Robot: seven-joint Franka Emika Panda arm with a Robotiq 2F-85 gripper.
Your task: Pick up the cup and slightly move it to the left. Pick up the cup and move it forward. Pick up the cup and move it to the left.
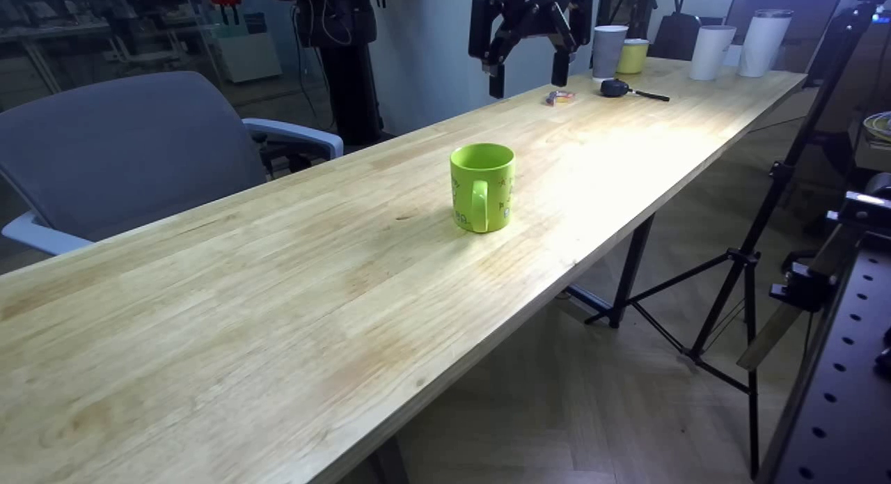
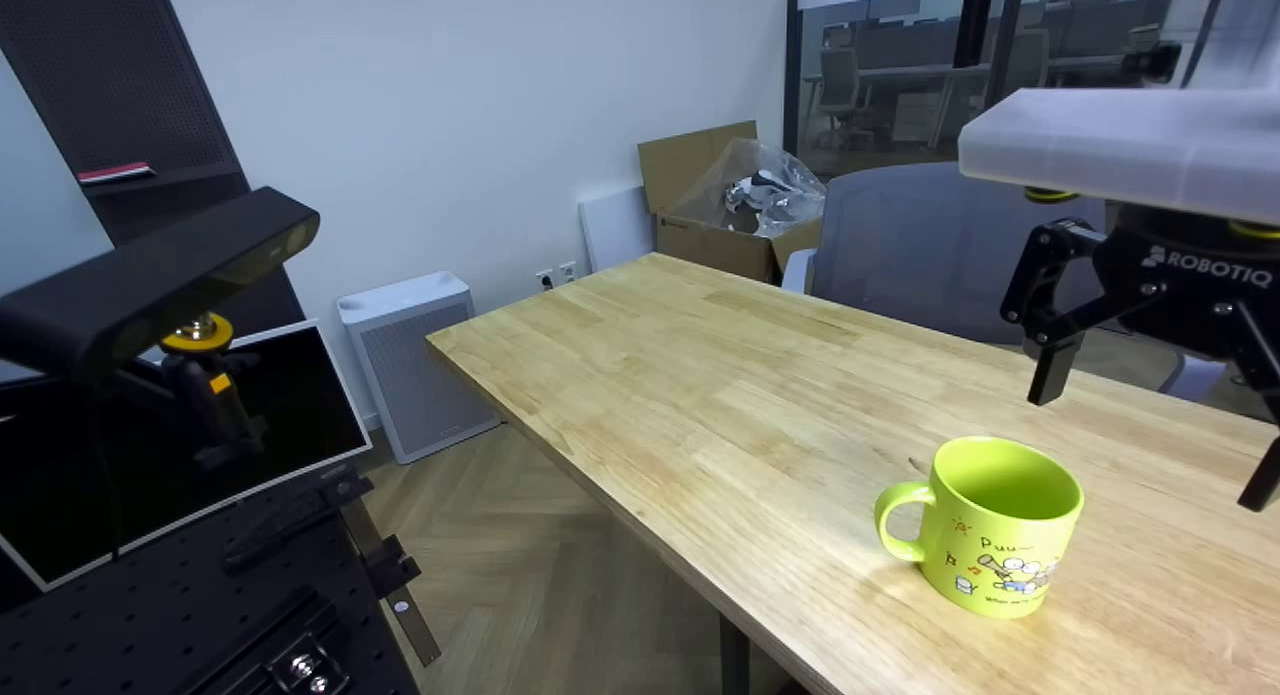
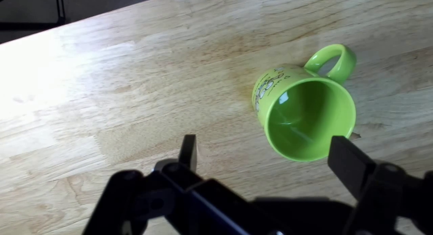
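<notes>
Black fingers (image 3: 348, 164) stand apart, empty; lime-green cylindrical mug (image 2: 1000, 537) rests on pale wooden surface (image 1: 264, 317). No lift in progress; completed moves indeterminable.

Hand (image 1: 528, 82) cropped in every view

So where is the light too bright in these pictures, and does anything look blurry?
In an exterior view, glare whitens the table to the right of the mug; in the wrist view, the table washes out nearly white at far left, a small highlight shines inside the mug, and the dark gripper looks slightly soft.
</notes>
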